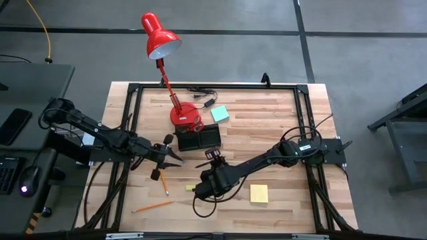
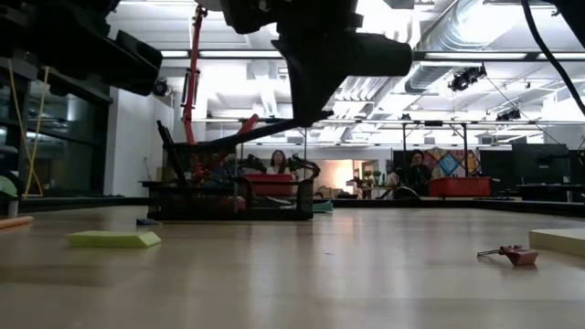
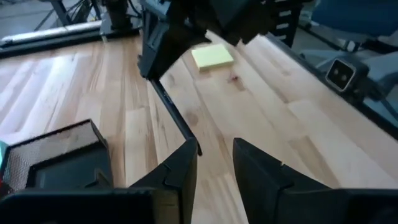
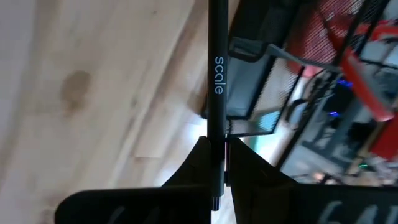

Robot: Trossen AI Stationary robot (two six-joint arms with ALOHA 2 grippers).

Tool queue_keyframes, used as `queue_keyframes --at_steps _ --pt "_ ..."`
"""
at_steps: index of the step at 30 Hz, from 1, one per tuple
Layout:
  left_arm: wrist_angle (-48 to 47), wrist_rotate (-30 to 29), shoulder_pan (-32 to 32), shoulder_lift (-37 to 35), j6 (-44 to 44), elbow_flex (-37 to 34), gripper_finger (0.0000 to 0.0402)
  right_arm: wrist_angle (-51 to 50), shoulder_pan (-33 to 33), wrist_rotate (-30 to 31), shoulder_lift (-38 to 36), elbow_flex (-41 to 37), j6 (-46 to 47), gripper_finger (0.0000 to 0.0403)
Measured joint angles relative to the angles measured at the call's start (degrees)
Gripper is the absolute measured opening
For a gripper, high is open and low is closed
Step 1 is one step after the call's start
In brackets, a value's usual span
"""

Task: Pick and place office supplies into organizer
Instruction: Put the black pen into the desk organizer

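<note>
Right gripper [image 4: 217, 163] pinches a black pen [image 4: 216, 81] between its fingers, pressed tight on the barrel, which carries the word "scale" in pale letters. Seen from above, this gripper [image 1: 207, 181] hangs over the middle of the wooden table [image 1: 280, 117], and the pen runs left from its tips, passing in front of the black organizer [image 1: 199, 139], which lies just ahead of it, close to the red lamp [image 1: 163, 41] base. In the right wrist view the pen runs out of the picture beside the organizer [image 4: 273, 93], though whether it touches cannot be told. Level with the table, the pen [image 2: 265, 128] slants down in front of the organizer [image 2: 228, 196], where other dark items already stand upright. Left gripper [image 1: 167, 155] sits beside the organizer, on the side away from the right arm, with its fingers [image 3: 180, 171] spread apart and nothing between them; from its wrist view the pen [image 3: 174, 115] shows as a thin dark bar ahead of it. Behind and to one side of the right gripper lies a yellow sticky pad [image 1: 259, 193]; a teal pad [image 1: 220, 114] lies beyond the organizer. Two orange pencils [image 1: 152, 207] lie on the wood near the left gripper, and a small yellow-green piece [image 1: 190, 188] lies just beside the right gripper.
</note>
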Motion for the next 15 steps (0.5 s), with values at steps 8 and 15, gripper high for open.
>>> queue_keyframes --at_steps 8,15 --pt "2.97 1.3 0.02 4.58 -2.96 0.0 0.0178 0.02 1.08 7.8 0.0 0.0 -4.81 0.0" --pt "8.98 1.63 0.02 9.55 -3.2 0.0 0.0215 2.48 2.47 12.02 0.0 0.02 -9.0 0.0004"
